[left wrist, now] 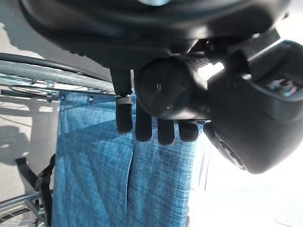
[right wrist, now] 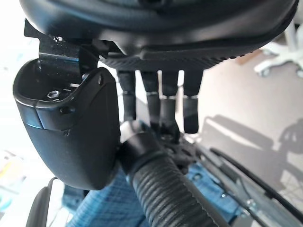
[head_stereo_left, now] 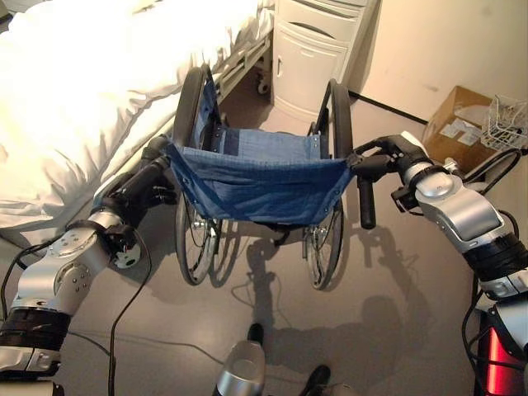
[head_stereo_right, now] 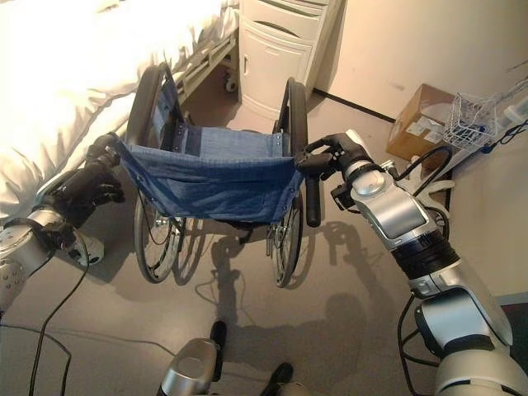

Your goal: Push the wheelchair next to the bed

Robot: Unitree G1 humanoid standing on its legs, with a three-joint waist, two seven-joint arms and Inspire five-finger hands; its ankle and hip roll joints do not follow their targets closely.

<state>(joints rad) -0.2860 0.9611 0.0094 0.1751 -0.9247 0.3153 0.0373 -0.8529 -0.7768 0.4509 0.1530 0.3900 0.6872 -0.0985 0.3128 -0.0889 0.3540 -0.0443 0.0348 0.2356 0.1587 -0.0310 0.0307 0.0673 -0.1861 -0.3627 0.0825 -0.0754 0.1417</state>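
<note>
Wheelchair [head_stereo_left: 261, 177] centre frame in the eye views beside bed [head_stereo_left: 74, 99] at upper left, left hand [head_stereo_left: 153, 177] half hidden at its handle, right hand [head_stereo_right: 334, 157] on ribbed grip [right wrist: 165, 194]; wrist views: left fingers [left wrist: 142, 125] curled round handle, right fingers [right wrist: 163, 101] curled over grip.

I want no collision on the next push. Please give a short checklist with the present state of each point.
1. Left robot hand on the wheelchair handle: ok, fingers curled at it.
2. Right robot hand on its push handle: ok, fingers around it.
3. Left wheel apart from the bed: cannot tell, very close.
4. Cabinet ahead: not ok, it stands in the straight path.
5. Cardboard box: ok, well to the right.
</note>
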